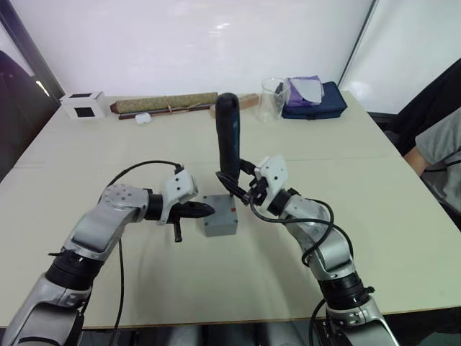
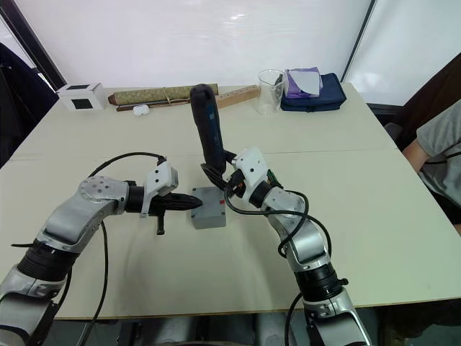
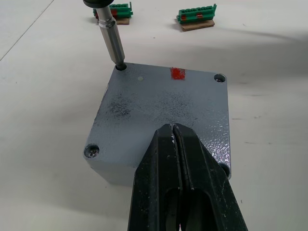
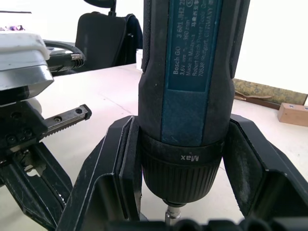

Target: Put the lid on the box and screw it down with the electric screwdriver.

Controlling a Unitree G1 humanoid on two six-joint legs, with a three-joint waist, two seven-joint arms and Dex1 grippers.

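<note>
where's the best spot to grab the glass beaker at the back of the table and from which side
Grip the glass beaker around its straight wall, near mid-height, with the end effector coming in level from the near side. It stands upright and open-topped, the navy pouch crowds its right and the rolled mat lies to its left, so the near side looks freest.

Head stereo pair looking forward-down over beige table; wrist views close on small grey metal box and black cylindrical screwdriver.

The grey lid, red-marked, sat closed on the box. The black-and-blue electric screwdriver stood upright, bit in a corner screw hole.
</note>
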